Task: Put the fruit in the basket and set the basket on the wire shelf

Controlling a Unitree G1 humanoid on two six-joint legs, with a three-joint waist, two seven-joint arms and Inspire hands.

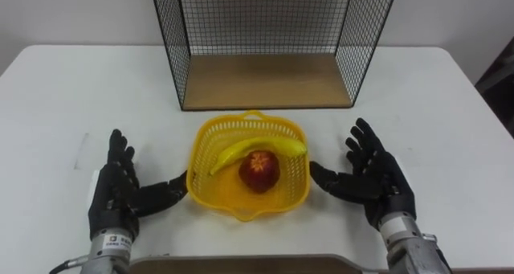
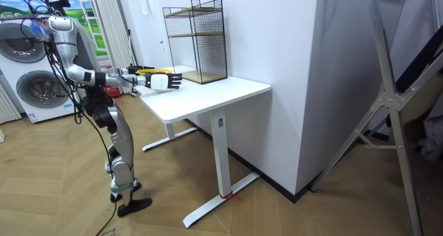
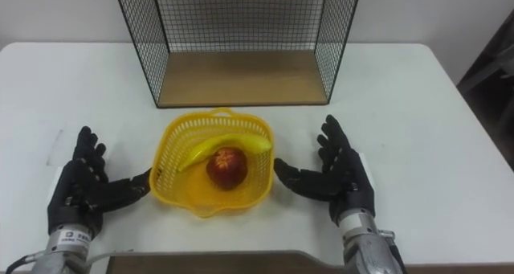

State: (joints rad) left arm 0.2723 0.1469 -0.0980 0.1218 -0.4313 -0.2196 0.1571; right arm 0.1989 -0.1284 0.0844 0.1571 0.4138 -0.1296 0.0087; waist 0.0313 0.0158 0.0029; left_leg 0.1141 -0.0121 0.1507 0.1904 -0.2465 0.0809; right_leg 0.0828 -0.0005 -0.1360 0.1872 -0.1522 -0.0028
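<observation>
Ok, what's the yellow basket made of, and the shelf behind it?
The basket looks like yellow plastic: slightly glossy, moulded as a fine lattice. The shelf seems to be thin black metal wire mesh on its sides and back, with a pale board, probably wood, as its floor.

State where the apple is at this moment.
In the eye views, the apple lies in the yellow basket, beside the banana, in front of the wire shelf.
</observation>
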